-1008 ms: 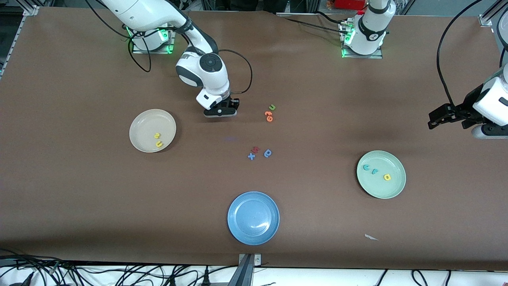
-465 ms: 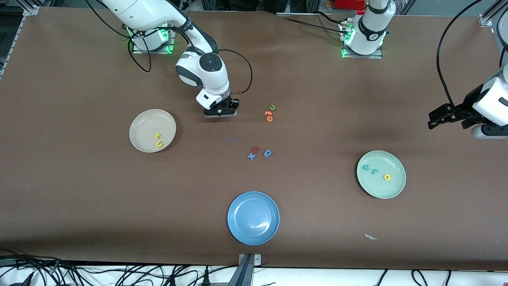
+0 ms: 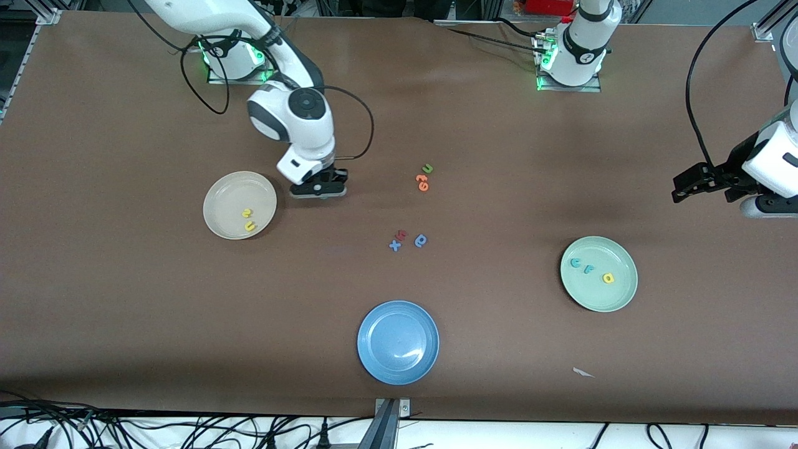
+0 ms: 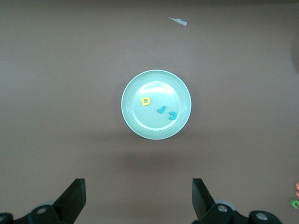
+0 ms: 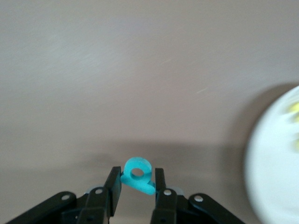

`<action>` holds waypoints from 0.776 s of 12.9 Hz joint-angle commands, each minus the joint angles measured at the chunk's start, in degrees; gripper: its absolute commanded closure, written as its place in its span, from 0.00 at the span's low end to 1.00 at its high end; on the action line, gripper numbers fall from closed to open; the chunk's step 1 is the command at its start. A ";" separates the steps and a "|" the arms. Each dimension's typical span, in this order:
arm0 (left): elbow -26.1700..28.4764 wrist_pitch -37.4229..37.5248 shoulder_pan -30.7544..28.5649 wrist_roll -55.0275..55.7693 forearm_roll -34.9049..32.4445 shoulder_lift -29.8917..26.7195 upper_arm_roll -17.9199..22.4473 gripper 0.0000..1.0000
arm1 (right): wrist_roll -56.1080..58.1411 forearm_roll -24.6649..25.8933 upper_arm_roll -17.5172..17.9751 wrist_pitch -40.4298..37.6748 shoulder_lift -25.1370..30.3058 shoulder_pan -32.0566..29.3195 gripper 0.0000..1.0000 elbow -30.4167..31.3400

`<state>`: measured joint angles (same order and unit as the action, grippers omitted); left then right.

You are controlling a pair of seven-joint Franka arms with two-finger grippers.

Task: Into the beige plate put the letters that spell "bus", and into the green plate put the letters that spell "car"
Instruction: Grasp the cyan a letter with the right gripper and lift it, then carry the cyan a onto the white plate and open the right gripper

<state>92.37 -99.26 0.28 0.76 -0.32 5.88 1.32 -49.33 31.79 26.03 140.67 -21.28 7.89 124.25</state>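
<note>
right tool [image 5: 135, 186] pinching teal "b" [image 5: 137, 173] — arm bent down

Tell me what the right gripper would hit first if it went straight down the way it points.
Probably bare table. The right gripper, shut on the teal "b", points down beside the beige plate, not over it; height is unclear.

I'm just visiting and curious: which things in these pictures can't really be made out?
- Teal "b": the right pincer is shut on it; in the front view the pincer's body hides it.
- Beige plate: cut off by the edge in the right wrist view and blurred, its yellow letters just smears.
- Loose letters near the table's middle: too small in the front view to read surely.
- Left pincer, open, waiting: only its fingertips show in the left wrist view.
</note>
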 commanded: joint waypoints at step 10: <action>0.88 0.39 -0.01 0.04 1.11 -0.95 0.00 0.00 | 23.58 -2.69 0.33 -2.24 3.18 -16.42 0.32 3.36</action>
<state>92.41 -99.23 0.28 0.76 -0.32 5.88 1.31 -26.30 31.30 25.79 138.59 -18.57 -8.42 126.52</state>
